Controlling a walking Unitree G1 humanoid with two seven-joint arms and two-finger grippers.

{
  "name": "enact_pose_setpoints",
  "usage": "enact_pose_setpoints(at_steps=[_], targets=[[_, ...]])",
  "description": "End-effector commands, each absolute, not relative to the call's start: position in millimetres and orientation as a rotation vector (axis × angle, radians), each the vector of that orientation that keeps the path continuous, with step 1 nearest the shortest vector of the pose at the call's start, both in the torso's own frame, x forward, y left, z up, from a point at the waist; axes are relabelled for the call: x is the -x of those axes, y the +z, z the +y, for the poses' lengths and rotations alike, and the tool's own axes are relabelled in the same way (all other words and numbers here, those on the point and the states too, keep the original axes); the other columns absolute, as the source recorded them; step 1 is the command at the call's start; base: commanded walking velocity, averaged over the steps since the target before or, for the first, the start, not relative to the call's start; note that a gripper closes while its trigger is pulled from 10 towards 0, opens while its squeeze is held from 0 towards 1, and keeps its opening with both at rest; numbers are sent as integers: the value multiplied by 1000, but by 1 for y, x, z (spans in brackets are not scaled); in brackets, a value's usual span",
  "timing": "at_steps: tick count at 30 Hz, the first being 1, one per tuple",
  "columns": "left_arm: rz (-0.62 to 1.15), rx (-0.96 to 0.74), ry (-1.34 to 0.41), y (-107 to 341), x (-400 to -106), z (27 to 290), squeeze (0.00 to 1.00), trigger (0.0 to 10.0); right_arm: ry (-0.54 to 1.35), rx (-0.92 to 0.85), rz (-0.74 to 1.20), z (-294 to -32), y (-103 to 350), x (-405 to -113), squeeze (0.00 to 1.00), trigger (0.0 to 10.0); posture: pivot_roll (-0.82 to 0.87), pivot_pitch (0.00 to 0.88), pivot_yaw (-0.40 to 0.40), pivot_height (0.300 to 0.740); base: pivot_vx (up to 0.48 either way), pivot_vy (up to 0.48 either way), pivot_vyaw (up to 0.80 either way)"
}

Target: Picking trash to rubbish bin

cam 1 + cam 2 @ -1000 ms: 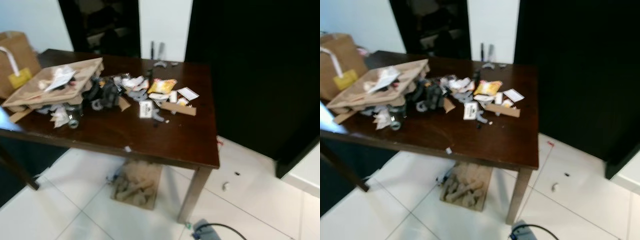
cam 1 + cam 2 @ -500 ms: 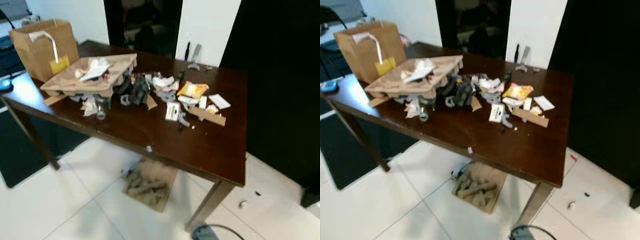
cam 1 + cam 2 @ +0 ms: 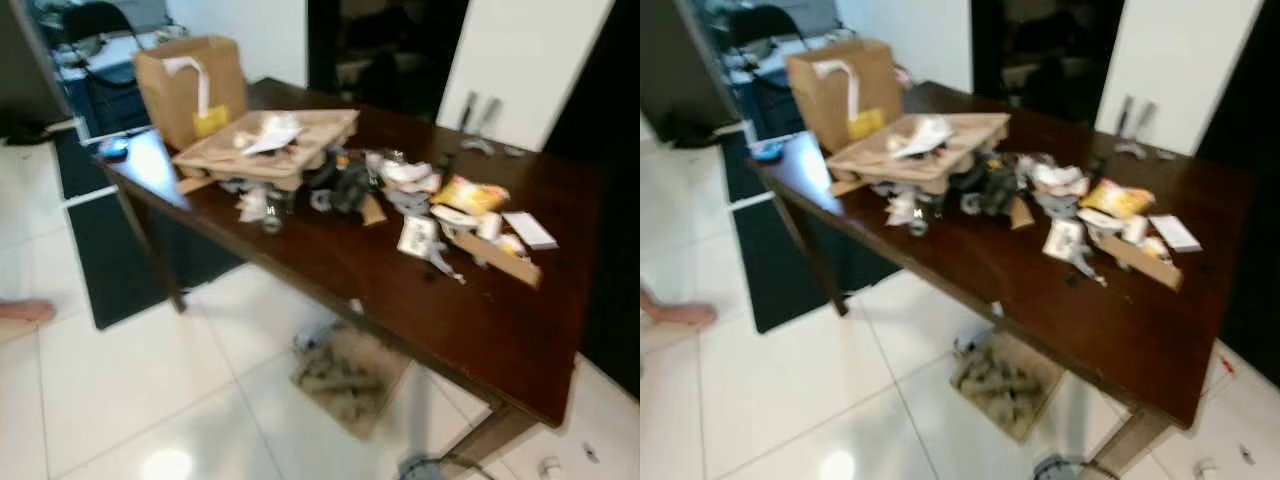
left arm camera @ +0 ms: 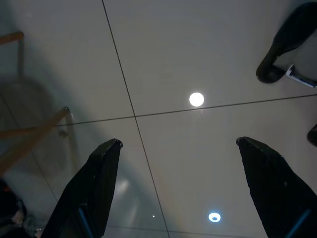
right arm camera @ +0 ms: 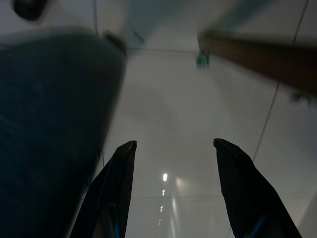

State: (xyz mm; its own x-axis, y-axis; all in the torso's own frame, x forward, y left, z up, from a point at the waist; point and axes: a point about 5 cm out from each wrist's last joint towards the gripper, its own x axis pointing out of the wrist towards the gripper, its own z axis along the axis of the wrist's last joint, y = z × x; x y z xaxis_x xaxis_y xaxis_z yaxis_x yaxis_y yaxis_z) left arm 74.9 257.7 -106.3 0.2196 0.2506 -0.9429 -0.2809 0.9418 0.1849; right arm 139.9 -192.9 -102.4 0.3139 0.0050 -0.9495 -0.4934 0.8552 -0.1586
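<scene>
Across the desk [image 3: 420, 300] lies the trash: a box [image 3: 190, 85] at its far left corner, a tray [image 3: 270, 150] beside it, then scraps [image 3: 350, 185], a yellow packet [image 3: 468, 193] and cardboard strip [image 3: 497, 258] toward the right edge. Under the desk, more cardboard [image 3: 350, 375] sits on the tiles. Left gripper [image 4: 178, 144] and right gripper [image 5: 171, 146] hang over the floor, fingers spread, holding nothing.
</scene>
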Motion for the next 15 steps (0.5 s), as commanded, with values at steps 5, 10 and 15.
enact_pose_setpoints(at_steps=[5, 10, 15], targets=[[1316, 23, 353, -108, -72, 253, 0, 10000, 357, 464, 1224, -191, -104, -136, 0, 10000, 107, 37, -4, 740, 0, 0, 781], [1314, 21, 350, -108, -72, 253, 0, 10000, 347, 452, 1219, -191, -104, -137, 0, 10000, 107, 37, -4, 740, 0, 0, 641], [1311, 21, 350, -108, -71, 255, 0, 10000, 336, 450, 1217, -191, -103, -137, 0, 10000, 105, 38, -4, 740, 0, 0, 0]])
